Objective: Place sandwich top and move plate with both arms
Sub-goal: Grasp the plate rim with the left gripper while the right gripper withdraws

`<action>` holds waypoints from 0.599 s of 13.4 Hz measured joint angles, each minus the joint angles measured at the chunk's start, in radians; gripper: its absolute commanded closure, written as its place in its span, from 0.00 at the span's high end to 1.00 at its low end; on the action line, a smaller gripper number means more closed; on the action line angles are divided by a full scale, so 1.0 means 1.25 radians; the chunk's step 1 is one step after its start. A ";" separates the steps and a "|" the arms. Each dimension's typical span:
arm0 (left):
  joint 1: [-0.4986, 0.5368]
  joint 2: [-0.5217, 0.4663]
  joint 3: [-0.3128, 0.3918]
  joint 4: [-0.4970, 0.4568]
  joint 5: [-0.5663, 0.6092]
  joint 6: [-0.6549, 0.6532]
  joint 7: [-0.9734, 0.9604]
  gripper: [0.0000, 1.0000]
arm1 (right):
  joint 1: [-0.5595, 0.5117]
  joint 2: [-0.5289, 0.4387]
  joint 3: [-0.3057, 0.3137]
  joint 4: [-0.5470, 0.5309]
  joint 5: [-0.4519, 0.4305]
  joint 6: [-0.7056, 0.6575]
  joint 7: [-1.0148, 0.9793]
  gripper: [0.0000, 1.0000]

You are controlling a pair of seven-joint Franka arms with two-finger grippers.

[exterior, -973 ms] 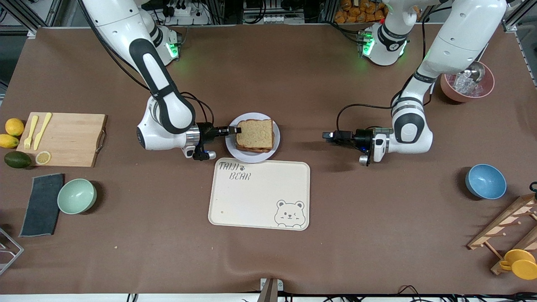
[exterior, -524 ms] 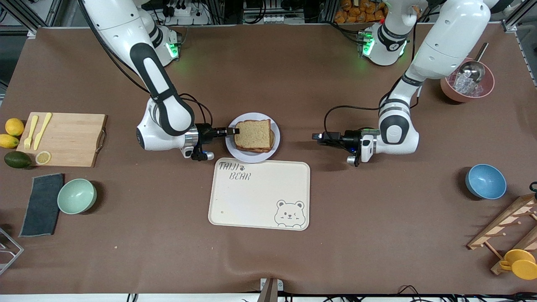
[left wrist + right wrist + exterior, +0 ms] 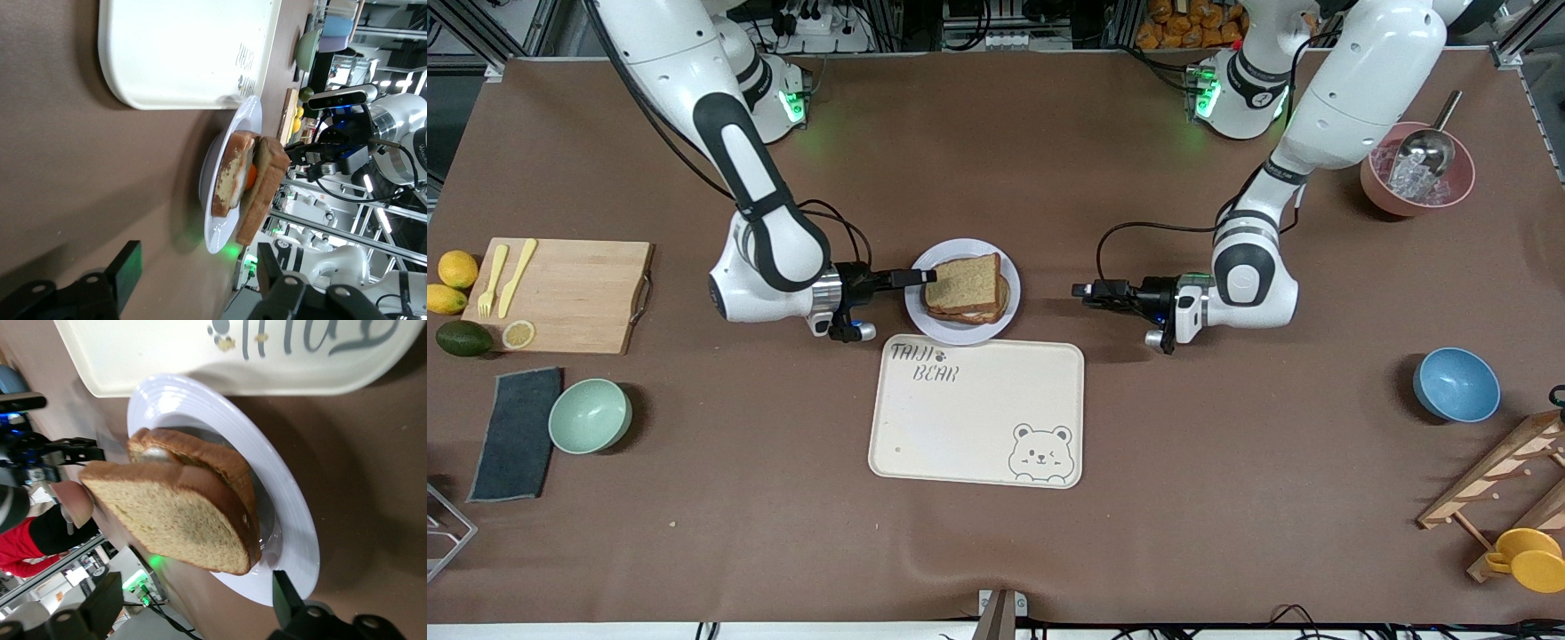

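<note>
The plate (image 3: 960, 336) sits on the brown table just past the tray's edge farther from the front camera. On it the sandwich top (image 3: 965, 283) lies tilted over the egg toast (image 3: 230, 177). My right gripper (image 3: 927, 276) is open at the plate's rim on the right arm's side, and the slice's edge (image 3: 173, 513) is just ahead of its jaws (image 3: 197, 597). My left gripper (image 3: 1079, 292) is open and low over the table, a short way from the plate toward the left arm's end. The plate (image 3: 213, 227) shows ahead of its jaws (image 3: 197, 273).
The cream bear tray (image 3: 978, 418) lies next to the plate, nearer the front camera. A cutting board (image 3: 560, 293) and green bowl (image 3: 590, 415) are at the right arm's end. A blue bowl (image 3: 1456, 384), pink ice bowl (image 3: 1416, 182) and wooden rack (image 3: 1503, 480) are at the left arm's end.
My left gripper has moved across the table toward the plate. My right gripper has opened at the slice, and the sandwich top now lies more tilted.
</note>
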 measured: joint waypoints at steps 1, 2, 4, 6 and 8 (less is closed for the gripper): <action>-0.008 0.009 0.000 0.003 -0.024 0.000 0.018 0.69 | -0.014 -0.006 -0.002 0.002 -0.003 -0.009 -0.003 1.00; -0.017 0.019 0.000 0.005 -0.046 0.002 0.036 0.68 | -0.026 -0.016 -0.003 0.003 -0.018 -0.014 -0.005 1.00; -0.036 0.042 0.000 0.012 -0.081 0.013 0.075 0.66 | -0.048 -0.038 -0.009 0.005 -0.121 -0.014 -0.006 1.00; -0.052 0.053 0.000 0.020 -0.093 0.027 0.086 0.61 | -0.079 -0.060 -0.018 0.006 -0.238 -0.017 -0.009 1.00; -0.063 0.054 0.000 0.031 -0.093 0.042 0.086 0.61 | -0.114 -0.094 -0.023 0.012 -0.368 -0.041 -0.010 1.00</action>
